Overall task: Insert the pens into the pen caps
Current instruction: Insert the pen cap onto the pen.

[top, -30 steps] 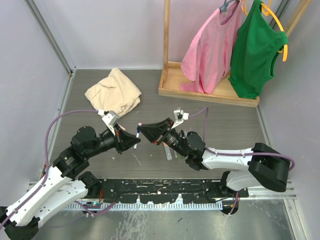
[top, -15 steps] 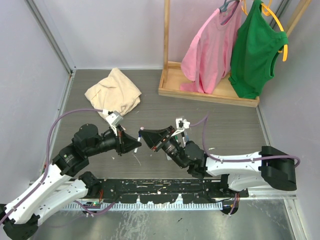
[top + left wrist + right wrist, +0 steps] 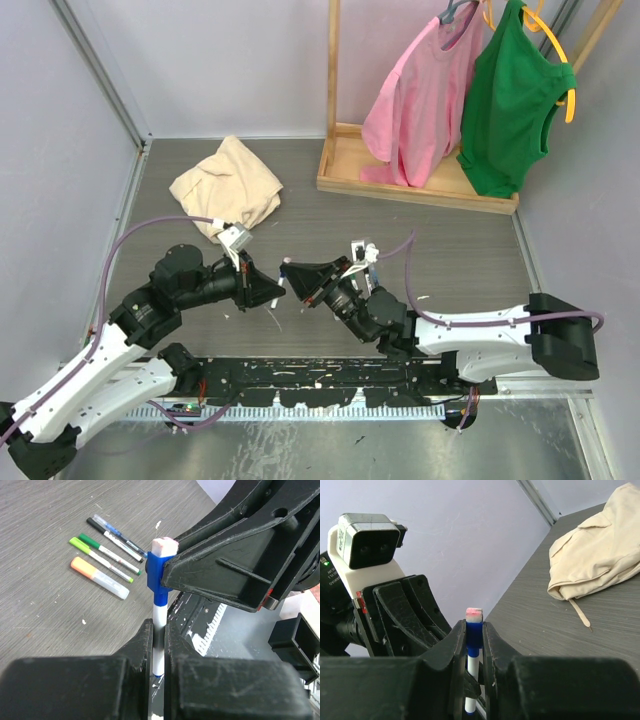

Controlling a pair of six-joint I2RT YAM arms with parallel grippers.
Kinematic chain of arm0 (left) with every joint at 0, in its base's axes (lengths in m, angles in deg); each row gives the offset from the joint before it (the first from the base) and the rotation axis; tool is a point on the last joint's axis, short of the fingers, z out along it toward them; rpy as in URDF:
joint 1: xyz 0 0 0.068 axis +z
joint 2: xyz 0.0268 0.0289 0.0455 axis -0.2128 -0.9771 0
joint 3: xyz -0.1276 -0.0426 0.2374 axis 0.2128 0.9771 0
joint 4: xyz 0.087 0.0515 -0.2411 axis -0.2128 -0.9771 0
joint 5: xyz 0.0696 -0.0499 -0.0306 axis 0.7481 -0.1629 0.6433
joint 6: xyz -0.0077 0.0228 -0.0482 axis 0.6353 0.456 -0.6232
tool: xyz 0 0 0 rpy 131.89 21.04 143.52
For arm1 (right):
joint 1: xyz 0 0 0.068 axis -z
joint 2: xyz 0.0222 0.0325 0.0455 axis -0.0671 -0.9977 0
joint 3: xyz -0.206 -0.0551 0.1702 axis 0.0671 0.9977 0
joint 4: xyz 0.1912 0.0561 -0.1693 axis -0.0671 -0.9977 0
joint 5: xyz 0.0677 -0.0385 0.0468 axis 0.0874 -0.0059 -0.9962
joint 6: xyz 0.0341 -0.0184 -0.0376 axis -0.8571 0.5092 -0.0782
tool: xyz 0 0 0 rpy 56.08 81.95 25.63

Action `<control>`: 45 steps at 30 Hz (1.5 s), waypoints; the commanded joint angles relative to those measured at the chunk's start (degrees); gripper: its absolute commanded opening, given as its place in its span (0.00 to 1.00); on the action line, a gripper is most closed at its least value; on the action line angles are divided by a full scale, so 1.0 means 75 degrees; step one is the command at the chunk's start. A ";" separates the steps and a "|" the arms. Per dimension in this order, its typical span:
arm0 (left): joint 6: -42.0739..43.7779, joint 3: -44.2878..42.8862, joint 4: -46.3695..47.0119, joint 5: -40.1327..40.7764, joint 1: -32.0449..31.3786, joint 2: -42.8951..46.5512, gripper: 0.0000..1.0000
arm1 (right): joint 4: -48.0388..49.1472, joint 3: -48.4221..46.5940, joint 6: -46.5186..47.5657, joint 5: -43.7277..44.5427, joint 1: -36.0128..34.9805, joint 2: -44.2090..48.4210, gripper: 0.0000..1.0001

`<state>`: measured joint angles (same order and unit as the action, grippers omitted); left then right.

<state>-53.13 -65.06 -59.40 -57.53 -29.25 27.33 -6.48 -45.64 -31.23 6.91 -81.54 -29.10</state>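
Between left hand [image 3: 158, 635] and right hand [image 3: 473, 631], pen [image 3: 160, 612] with cap [image 3: 156, 575] on top, other pens [image 3: 106, 556] together on surface [image 3: 45, 600]

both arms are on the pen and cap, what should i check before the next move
1. Left gripper shut on the pen: ok.
2. Right gripper shut on the blue cap: ok.
3. Pen in line with the blue cap: ok, the barrel runs straight into its mouth.
4. Cap fully seated: cannot tell, the depth inside is hidden.
5. Loose pens on the table lie apart from both grippers: ok.
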 commanded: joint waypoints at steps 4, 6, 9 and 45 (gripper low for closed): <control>-0.0025 -0.0936 0.3011 -0.0189 0.0179 -0.0189 0.00 | -0.2786 -0.1021 0.1157 -0.1358 -0.0240 0.0546 0.14; -0.0039 -0.0971 0.3006 -0.0380 0.0172 -0.0268 0.00 | -0.3060 -0.1425 0.1428 -0.1355 -0.0136 0.0688 0.20; 0.0042 -0.0988 0.2901 -0.0342 0.0178 -0.0257 0.00 | -0.3264 -0.1809 0.1690 -0.1337 0.0011 0.0951 0.34; 0.0271 -0.0804 0.1995 -0.0231 0.0179 -0.0244 0.00 | -0.7244 -0.5485 0.1109 -0.2342 0.1578 0.0273 0.58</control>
<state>-52.34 -70.11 -45.81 -59.28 -28.18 25.45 -58.15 -83.02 -21.27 -6.86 -70.32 -25.82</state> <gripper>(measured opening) 0.048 0.598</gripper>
